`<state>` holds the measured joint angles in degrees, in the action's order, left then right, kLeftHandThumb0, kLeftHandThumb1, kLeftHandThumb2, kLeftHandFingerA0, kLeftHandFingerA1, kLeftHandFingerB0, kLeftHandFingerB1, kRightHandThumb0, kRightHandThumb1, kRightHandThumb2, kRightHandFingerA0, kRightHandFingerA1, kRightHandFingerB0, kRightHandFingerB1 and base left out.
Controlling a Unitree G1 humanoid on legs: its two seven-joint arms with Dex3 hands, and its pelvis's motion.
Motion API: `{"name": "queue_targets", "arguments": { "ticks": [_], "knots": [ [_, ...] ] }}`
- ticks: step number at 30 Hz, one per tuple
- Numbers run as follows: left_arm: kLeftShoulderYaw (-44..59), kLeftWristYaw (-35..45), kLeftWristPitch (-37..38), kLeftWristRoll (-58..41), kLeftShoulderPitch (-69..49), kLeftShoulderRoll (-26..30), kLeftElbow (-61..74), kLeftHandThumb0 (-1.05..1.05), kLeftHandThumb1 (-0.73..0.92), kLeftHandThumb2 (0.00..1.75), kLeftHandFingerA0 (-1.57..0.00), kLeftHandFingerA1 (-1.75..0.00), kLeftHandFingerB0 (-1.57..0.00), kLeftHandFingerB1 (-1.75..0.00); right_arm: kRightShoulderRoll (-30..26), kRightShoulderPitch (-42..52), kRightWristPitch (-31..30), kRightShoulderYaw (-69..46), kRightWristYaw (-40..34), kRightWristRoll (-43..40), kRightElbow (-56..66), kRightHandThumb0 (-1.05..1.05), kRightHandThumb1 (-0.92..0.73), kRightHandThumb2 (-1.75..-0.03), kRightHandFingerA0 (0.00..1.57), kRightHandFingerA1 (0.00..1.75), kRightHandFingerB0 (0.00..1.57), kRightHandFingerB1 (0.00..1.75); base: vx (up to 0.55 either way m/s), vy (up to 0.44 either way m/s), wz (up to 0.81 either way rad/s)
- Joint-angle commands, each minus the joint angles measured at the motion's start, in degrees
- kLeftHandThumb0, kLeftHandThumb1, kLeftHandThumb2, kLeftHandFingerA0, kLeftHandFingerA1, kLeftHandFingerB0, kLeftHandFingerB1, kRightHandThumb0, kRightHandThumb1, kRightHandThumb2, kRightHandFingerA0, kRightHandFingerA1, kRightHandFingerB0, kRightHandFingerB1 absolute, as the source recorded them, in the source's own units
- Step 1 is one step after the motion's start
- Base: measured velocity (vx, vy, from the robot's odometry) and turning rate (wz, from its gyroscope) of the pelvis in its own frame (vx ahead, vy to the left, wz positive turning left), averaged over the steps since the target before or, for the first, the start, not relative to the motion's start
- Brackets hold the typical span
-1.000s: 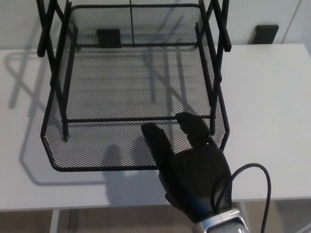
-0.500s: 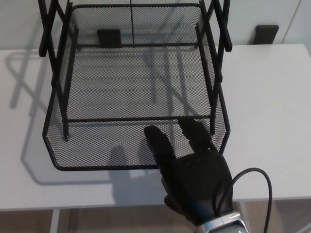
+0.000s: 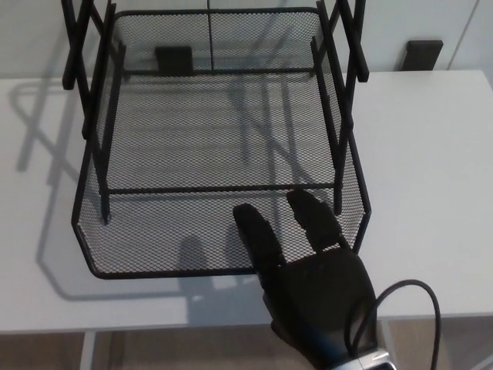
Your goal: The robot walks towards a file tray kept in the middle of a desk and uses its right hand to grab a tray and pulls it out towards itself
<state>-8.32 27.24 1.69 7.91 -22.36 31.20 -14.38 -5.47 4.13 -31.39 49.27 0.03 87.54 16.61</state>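
Note:
A black wire-mesh file tray [image 3: 169,273] lies on the white desk [image 3: 424,193], slid forward out of its black rack frame [image 3: 348,69]. My right hand [image 3: 312,281] comes in from the lower right at the tray's front rim. Two fingers [image 3: 258,235] reach over that rim into the tray, right of its middle, hooked on it. The thumb is hidden under the hand. The tray holds nothing. My left hand does not show.
The rack's upright posts [image 3: 96,100] rise on both sides of the tray. Two small black blocks [image 3: 424,52] stand at the desk's back edge. A black cable [image 3: 412,304] loops off my right wrist. The desk's front edge [image 3: 154,330] runs just below the tray.
My right hand has drawn back toward me and a little to the right, and the tray's front rim has come along with it by a small amount.

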Motion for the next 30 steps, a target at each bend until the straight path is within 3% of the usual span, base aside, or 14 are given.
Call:
{"name": "queue_targets", "arguments": {
  "ticks": [1, 4, 5, 6, 8, 9, 10, 11, 12, 13, 14, 28, 29, 30],
  "knots": [
    [-0.5, 0.2, 2.0, 1.8, 0.6, 1.6, -1.3, -0.48, 0.57, 0.58, -0.58, -0.38, -0.32, -0.32, -1.1, 17.7, 0.3, 10.7, 0.7, 2.0, 5.6, -0.75, -0.45, -0.82, 0.02, 0.42, 0.10, 0.42, 0.00, 0.000, 0.00],
    [-0.5, 0.0, 2.0, 1.8, 0.5, 1.4, -1.5, -0.49, 0.57, 0.58, -0.58, -0.38, -0.32, -0.33, -2.0, 19.4, 0.7, 11.2, -1.0, 2.6, 6.6, -0.76, -0.45, -0.81, 0.04, 0.49, 0.09, 0.45, 0.00, 0.000, 0.00],
    [-0.5, 0.0, 1.7, 1.9, 0.6, 1.5, -1.4, -0.49, 0.58, 0.58, -0.57, -0.38, -0.32, -0.32, -2.3, 19.9, 0.9, 11.4, -1.7, 2.3, 7.0, -0.73, -0.52, -0.56, 0.05, 0.49, 0.13, 0.37, 0.00, 0.000, 0.00],
    [-0.6, 0.0, 1.8, 1.9, 0.7, 1.5, -1.6, -0.49, 0.58, 0.58, -0.57, -0.38, -0.32, -0.32, -2.8, 20.5, 1.1, 11.5, -1.7, 2.4, 7.7, -0.75, -0.45, -0.81, 0.02, 0.46, 0.08, 0.45, 0.00, 0.000, 0.00],
    [-0.5, 0.2, 1.7, 1.8, 0.4, 1.7, -1.3, -0.49, 0.58, 0.58, -0.56, -0.38, -0.32, -0.32, -3.6, 21.4, 1.1, 11.7, -2.1, 2.9, 8.2, -0.76, -0.46, -0.80, 0.03, 0.45, 0.09, 0.45, 0.00, 0.000, 0.00],
    [-0.6, 0.1, 1.8, 2.0, 0.3, 1.8, -1.0, -0.48, 0.58, 0.58, -0.56, -0.38, -0.32, -0.32, -3.9, 21.9, 1.1, 11.8, -2.1, 3.0, 8.6, -0.71, -0.51, -0.57, 0.04, 0.46, 0.13, 0.36, 0.00, 0.000, 0.00],
    [-0.6, 0.2, 2.0, 2.0, 0.4, 1.8, -1.2, -0.48, 0.58, 0.58, -0.56, -0.38, -0.32, -0.32, -4.0, 22.1, 1.1, 11.7, -2.3, 2.9, 8.7, -0.77, -0.46, -0.79, 0.04, 0.47, 0.11, 0.44, 0.00, 0.000, 0.00],
    [-0.7, 0.2, 2.0, 2.0, 0.4, 1.8, -1.3, -0.48, 0.58, 0.58, -0.56, -0.38, -0.32, -0.32, -4.1, 22.3, 1.1, 11.7, -2.4, 2.8, 8.8, -0.77, -0.46, -0.79, 0.04, 0.47, 0.11, 0.44, 0.00, 0.000, 0.00],
    [-0.7, 0.1, 1.7, 2.2, 0.4, 1.8, -1.1, -0.48, 0.59, 0.58, -0.56, -0.38, -0.31, -0.32, -4.3, 22.4, 1.2, 11.6, -2.8, 2.8, 8.7, -0.37, -0.21, -0.86, 0.05, 0.56, 0.00, 0.50, 0.00, 0.000, 0.00],
    [-0.8, 0.1, 1.9, 2.3, 0.4, 1.9, -1.1, -0.47, 0.59, 0.58, -0.55, -0.37, -0.31, -0.32, -4.4, 22.6, 1.2, 11.5, -2.8, 2.7, 9.0, -0.71, -0.52, -0.56, 0.04, 0.48, 0.15, 0.35, 0.00, 0.000, 0.00],
    [-0.7, 0.2, 1.9, 2.1, 0.4, 1.8, -1.1, -0.46, 0.59, 0.58, -0.54, -0.37, -0.31, -0.32, -4.6, 22.7, 1.2, 11.5, -2.9, 2.8, 9.1, -0.37, -0.21, -0.85, 0.05, 0.56, 0.00, 0.50, 0.00, 0.000, 0.00],
    [0.5, 2.4, 2.4, -1.0, -0.5, 1.8, -0.9, -0.49, 0.59, 0.58, -0.54, -0.38, -0.29, -0.32, -6.5, 24.4, 4.1, 14.2, -5.7, 3.3, 15.1, -0.36, -0.15, -0.81, 0.06, 0.57, 0.00, 0.50, 0.00, 0.000, 0.00],
    [0.3, 2.1, 2.4, -0.3, -0.5, 2.0, -0.7, -0.50, 0.60, 0.58, -0.54, -0.38, -0.30, -0.32, -6.6, 24.6, 4.3, 14.5, -5.3, 3.5, 15.7, -0.71, -0.49, -0.55, 0.02, 0.51, 0.12, 0.40, 0.00, 0.000, 0.00],
    [-0.1, 1.3, 1.9, 0.8, -0.6, 2.3, 0.0, -0.49, 0.60, 0.58, -0.54, -0.37, -0.31, -0.32, -7.0, 25.1, 4.9, 15.2, -4.7, 3.9, 17.3, -0.72, -0.50, -0.55, 0.02, 0.52, 0.12, 0.41, 0.00, 0.000, 0.00]
  ]
}}
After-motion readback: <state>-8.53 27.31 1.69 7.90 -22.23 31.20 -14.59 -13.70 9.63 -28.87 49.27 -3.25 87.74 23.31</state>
